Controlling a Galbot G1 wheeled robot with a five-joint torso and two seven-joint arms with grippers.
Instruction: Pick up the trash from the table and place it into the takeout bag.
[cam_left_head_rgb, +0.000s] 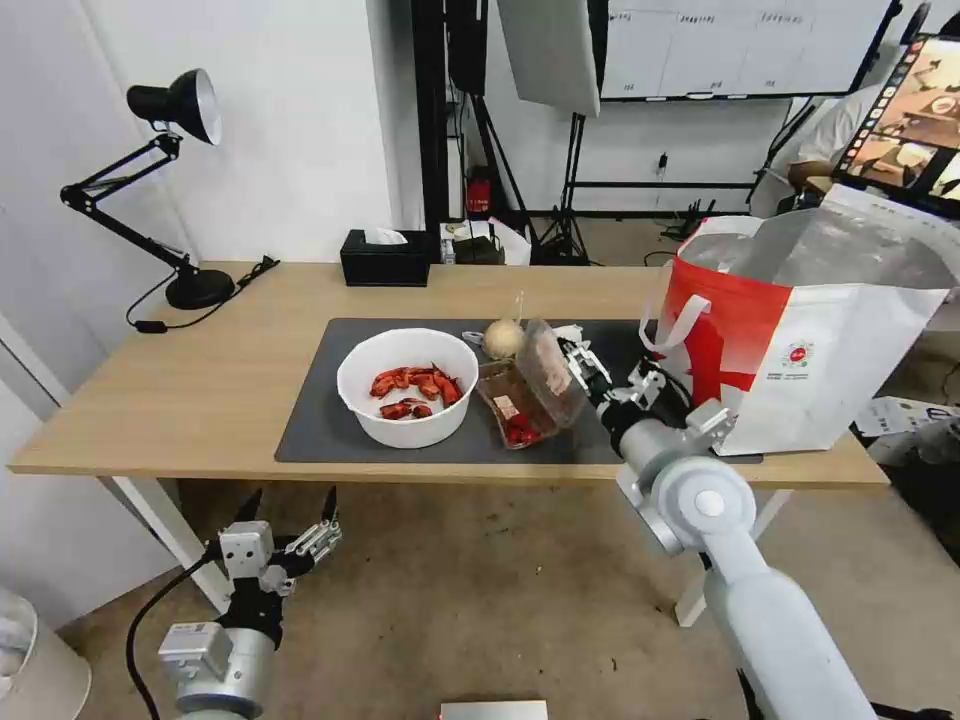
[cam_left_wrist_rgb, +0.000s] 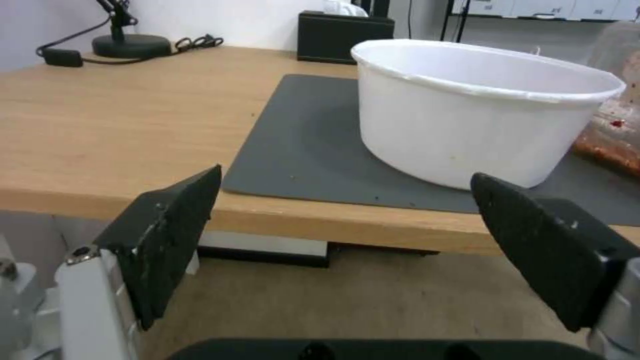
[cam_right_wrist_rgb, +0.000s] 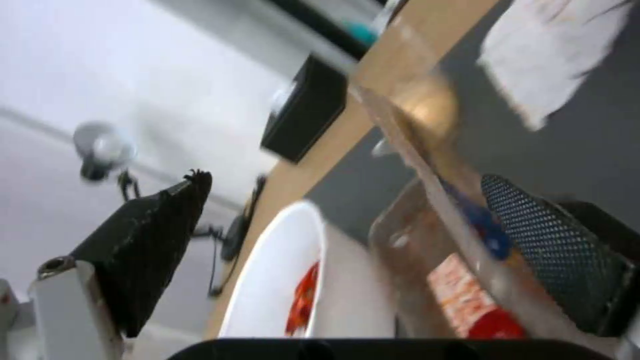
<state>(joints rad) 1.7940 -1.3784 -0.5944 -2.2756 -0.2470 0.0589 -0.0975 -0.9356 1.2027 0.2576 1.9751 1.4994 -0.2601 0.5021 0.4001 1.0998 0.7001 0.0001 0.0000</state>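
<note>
On the table (cam_left_head_rgb: 180, 390), a white round bowl (cam_left_head_rgb: 407, 400) of red shellfish scraps sits on the dark grey mat (cam_left_head_rgb: 320, 425). Right of it lies the clear hinged-lid box (cam_left_head_rgb: 520, 395), its lid tilted upright. My right gripper (cam_left_head_rgb: 578, 368) is open around that upright lid, which rests close to one finger (cam_right_wrist_rgb: 547, 255) in the right wrist view. A beige ball (cam_left_head_rgb: 503, 338) lies behind the box, and a crumpled white tissue (cam_right_wrist_rgb: 553, 55) is partly hidden by the gripper. The red-and-white takeout bag (cam_left_head_rgb: 800, 340) stands open at the right. My left gripper (cam_left_head_rgb: 290, 515) hangs open in front of the table's front edge, facing the bowl (cam_left_wrist_rgb: 467, 110).
A black tissue box (cam_left_head_rgb: 385, 258) stands at the table's back edge. A black desk lamp (cam_left_head_rgb: 198, 288) with its cable occupies the back left corner. Bare wood lies left of the mat. Stands and a screen fill the room behind.
</note>
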